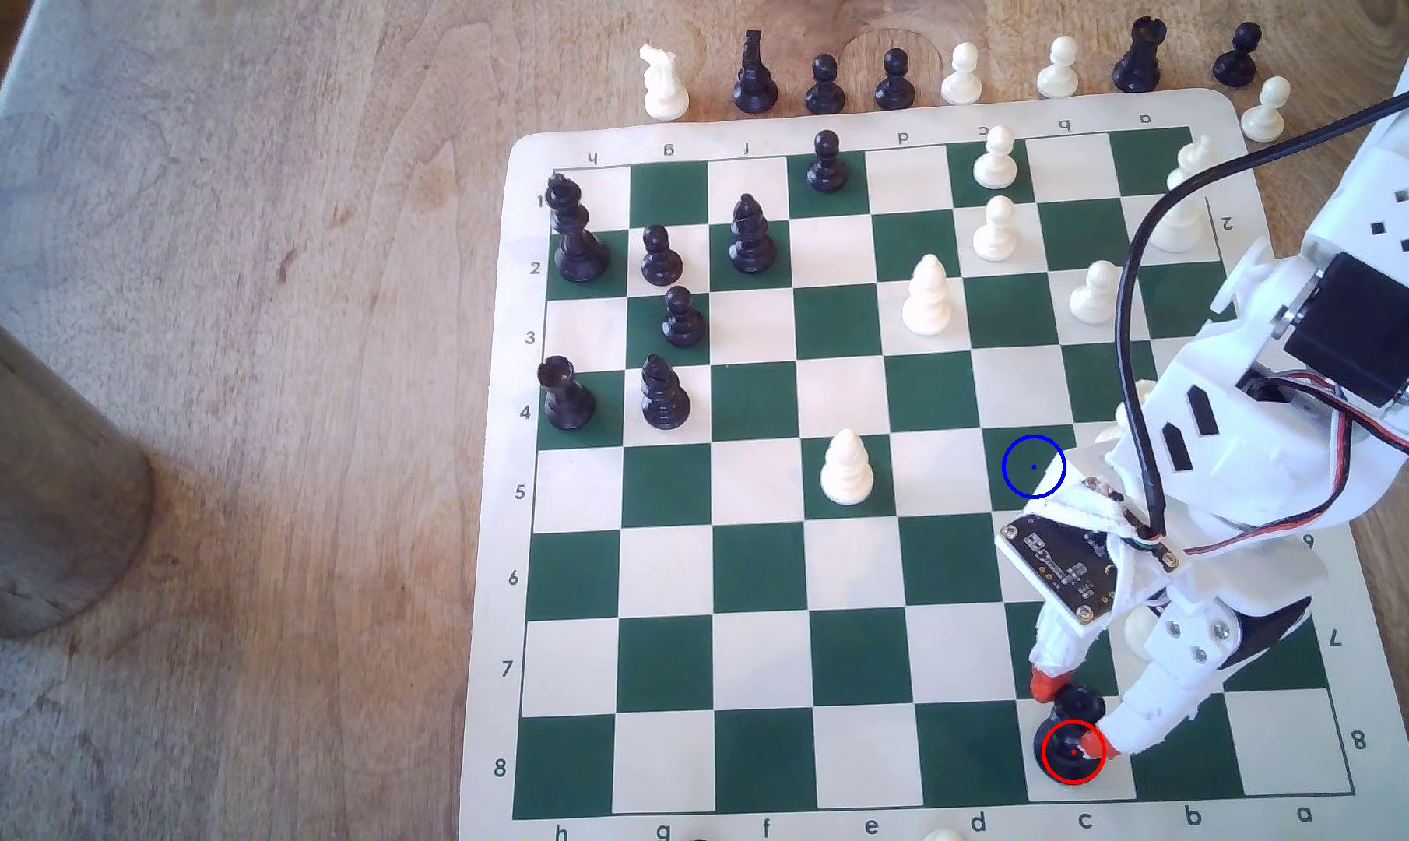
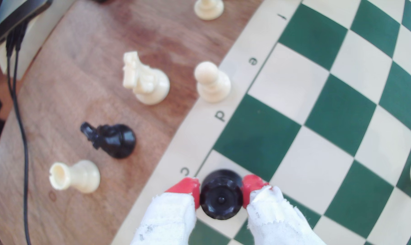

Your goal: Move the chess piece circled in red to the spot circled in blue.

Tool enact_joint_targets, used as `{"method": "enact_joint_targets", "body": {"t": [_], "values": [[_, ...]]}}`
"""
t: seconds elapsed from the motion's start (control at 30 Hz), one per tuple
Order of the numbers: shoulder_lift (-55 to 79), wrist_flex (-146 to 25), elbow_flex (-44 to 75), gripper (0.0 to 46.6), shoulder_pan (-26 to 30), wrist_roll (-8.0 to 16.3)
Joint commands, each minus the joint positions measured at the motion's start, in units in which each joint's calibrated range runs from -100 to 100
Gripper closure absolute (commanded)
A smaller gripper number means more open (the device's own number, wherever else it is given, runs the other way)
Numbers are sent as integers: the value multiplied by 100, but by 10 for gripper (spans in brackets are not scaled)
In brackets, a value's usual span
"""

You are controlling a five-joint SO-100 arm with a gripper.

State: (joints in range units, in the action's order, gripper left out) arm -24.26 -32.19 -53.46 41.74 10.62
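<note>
- Grasping looked to be the step in hand: the tall glossy black chess piece with the notched round coronet (image 2: 221,198) stood upright between the two red-tipped, white-wrapped fingers (image 2: 190,189) on its cream corner-row square marked "c", ringed in red in the exterior view (image 1: 1072,740).
- The fingers had narrowed around the crown; in the wrist view each red tip appeared to touch or nearly touch the coronet's side, one on either flank. Whether they were pressing firmly could not be told.
- The piece's wide base sat on the cream and dark green vinyl chessboard mat (image 1: 766,566), so by my judgement no lift had begun.
- The target, a dark green square with a thin blue ring and centre dot (image 1: 1033,466), lay well apart from the fingers, up the same file toward the arm's white body.
- The next move likely called for a secure squeeze, a straight lift clear of the board, then travel back along the file to the blue ring.
- A white pawn (image 1: 847,469) stood well to the side of that path; spare pieces rested on the wooden surface (image 2: 93,82) beyond the fingertips.
</note>
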Motion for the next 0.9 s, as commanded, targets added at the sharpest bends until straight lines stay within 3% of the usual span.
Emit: {"method": "enact_joint_targets", "body": {"t": [0.0,0.27,0.63,0.87], "values": [[-512,-81,414,464,22,88],[-1437,-524,822,463,-408,234],[-3101,-1793,522,464,-1237,34],[-4170,-2301,-275,464,-1612,-68]]}}
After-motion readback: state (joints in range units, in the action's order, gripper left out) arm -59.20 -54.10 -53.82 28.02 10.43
